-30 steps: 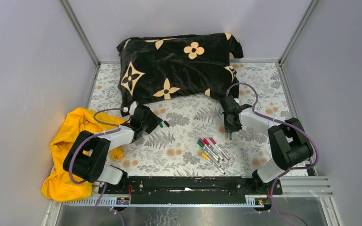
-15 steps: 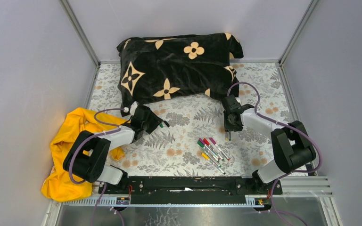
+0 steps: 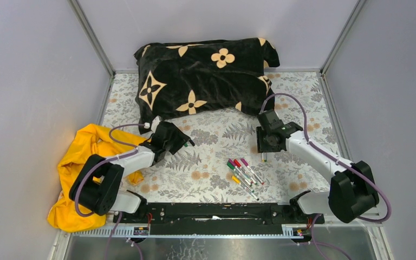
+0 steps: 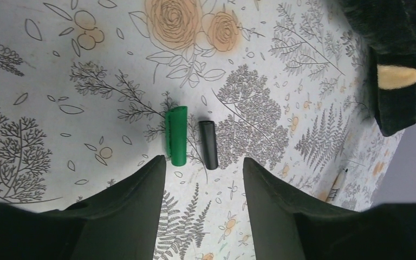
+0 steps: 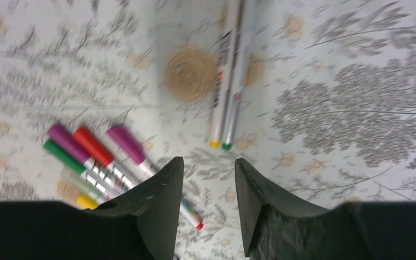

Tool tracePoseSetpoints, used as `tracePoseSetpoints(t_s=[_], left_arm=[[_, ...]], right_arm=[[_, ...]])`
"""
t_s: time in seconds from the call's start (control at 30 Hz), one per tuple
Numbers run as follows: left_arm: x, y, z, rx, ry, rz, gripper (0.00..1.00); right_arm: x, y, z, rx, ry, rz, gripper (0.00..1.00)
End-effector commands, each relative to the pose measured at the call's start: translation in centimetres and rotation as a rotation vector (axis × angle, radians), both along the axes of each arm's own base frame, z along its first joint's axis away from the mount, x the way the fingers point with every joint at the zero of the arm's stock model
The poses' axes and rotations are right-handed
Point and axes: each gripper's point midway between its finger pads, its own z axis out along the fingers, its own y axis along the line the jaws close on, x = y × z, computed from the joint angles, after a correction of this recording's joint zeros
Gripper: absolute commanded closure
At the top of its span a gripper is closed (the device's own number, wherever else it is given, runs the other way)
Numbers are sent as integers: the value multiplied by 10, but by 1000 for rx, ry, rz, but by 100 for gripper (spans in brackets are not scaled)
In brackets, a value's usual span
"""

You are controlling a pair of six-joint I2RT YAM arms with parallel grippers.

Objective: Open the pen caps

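Right gripper jaws apart, empty, just beside two uncapped pens. Capped pens lie base-side and left of it, barrels diagonal, pen caps on the far-left ends. Right arm is nearer. Left gripper is also apart, over the loose green cap and black cap.

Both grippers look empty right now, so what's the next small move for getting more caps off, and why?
Probably move the right gripper over to the capped pens and lower it onto one. Its jaws stand open and empty above two uncapped pens, so that pair looks done, and the left gripper, open too, hovers over a loose green cap and black cap.
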Motion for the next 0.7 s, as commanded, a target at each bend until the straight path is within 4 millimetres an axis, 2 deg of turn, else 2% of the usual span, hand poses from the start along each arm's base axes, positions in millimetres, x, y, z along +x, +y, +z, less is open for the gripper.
tracePoseSetpoints(t_s=[0.0, 0.1, 0.37, 0.67], left_arm=[[10, -3, 23, -4, -67, 10, 39], [9, -5, 30, 1, -78, 1, 38], [7, -6, 45, -10, -109, -5, 38], [6, -9, 49, -36, -119, -9, 38]], right_arm=[[-33, 23, -5, 19, 85, 130, 53], [-45, 35, -12, 54, 112, 176, 53], [-64, 47, -26, 33, 167, 216, 54], [-70, 45, -45, -26, 211, 205, 55]])
